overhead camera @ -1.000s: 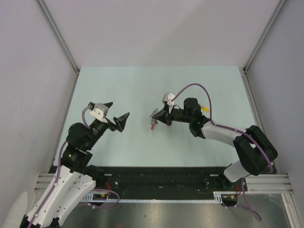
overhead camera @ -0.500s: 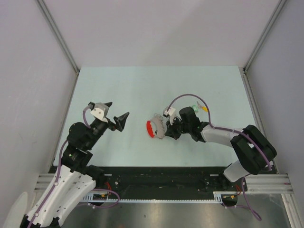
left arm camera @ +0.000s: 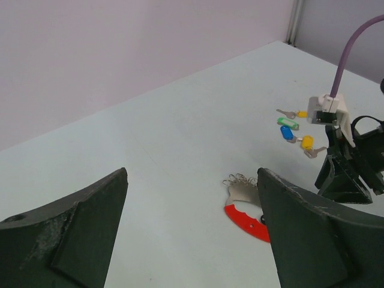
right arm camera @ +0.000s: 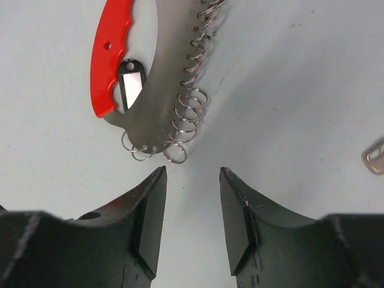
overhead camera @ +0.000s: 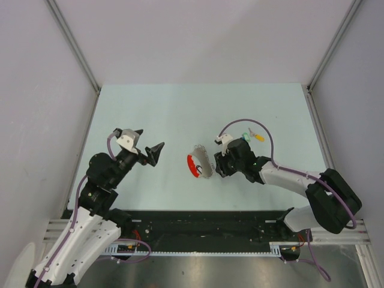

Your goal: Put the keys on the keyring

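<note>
One keyring, four loose keys, left tool and right tool both apart, empty

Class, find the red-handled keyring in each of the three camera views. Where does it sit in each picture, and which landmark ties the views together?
Top external: the keyring lies just left of centre, on the table between the arms.
Left wrist: lower centre-right, partly hidden by that camera's own finger.
Right wrist: upper left to centre, above the fingertips.
Shared landmark: the right tool, open, close to the keyring.
</note>
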`<state>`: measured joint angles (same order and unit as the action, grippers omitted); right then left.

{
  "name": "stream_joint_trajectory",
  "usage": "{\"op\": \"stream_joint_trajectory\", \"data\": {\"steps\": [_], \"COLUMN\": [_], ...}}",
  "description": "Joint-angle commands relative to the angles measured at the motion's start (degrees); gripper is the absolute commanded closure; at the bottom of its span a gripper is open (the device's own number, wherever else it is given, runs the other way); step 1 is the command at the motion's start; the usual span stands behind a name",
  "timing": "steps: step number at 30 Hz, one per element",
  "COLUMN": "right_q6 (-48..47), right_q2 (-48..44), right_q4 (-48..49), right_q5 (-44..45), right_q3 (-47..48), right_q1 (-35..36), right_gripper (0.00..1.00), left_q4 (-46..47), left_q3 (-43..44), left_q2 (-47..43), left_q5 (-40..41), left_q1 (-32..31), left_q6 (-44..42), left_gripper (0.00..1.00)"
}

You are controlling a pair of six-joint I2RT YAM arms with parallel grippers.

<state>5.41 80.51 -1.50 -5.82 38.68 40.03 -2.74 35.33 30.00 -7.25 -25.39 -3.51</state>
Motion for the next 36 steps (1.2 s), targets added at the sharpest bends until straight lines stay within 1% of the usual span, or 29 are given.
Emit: {"op": "stream_joint_trajectory", "data": {"steps": [1,4,5,8,11,15,23,36], "right_q6": [8.73,15.14,19.16,26.64,30.79,36.23,39.77,40.56], "right_q2": [-4.04,-4.4,-4.22,-3.08,-1.06,1.14,5.0,7.99], "right_q4": [-2.72,-1.67,-0.88,0.88,3.69,6.33,10.63,15.03], "right_q5": [8.9,8.72,8.81,9.51,11.53,11.71,10.05,8.46], "right_q3": [0.26,0.35,0.35,-0.18,-0.88,-2.2,-3.87,-4.22], "right_q1": [3.29,5.49,5.93,7.51,8.22,8.22,8.4,8.13], "right_gripper": [0.53,0.53,0.53,0.54,0.55,0.59,0.66,0.71], "left_q4": [0.28,0.28,0.28,0.19,0.19,0.19,0.02,-0.16], "left_q3": [1.05,1.05,1.05,1.14,1.14,1.14,1.23,1.32], "left_q2": [0.15,0.06,0.06,0.06,-0.2,-0.29,-0.56,-0.47], "left_q5": [-0.49,-0.4,-0.49,-0.4,-0.75,-0.4,-0.49,-0.66], "left_q1": [-0.19,-0.19,-0.1,-0.19,-0.19,-0.19,-0.19,-0.19], "left_q6": [-0.62,-0.53,-0.53,-0.36,-0.45,-0.45,-0.45,-0.45], "left_gripper": [0.06,0.06,0.06,0.06,0.06,0.06,0.05,0.05]}}
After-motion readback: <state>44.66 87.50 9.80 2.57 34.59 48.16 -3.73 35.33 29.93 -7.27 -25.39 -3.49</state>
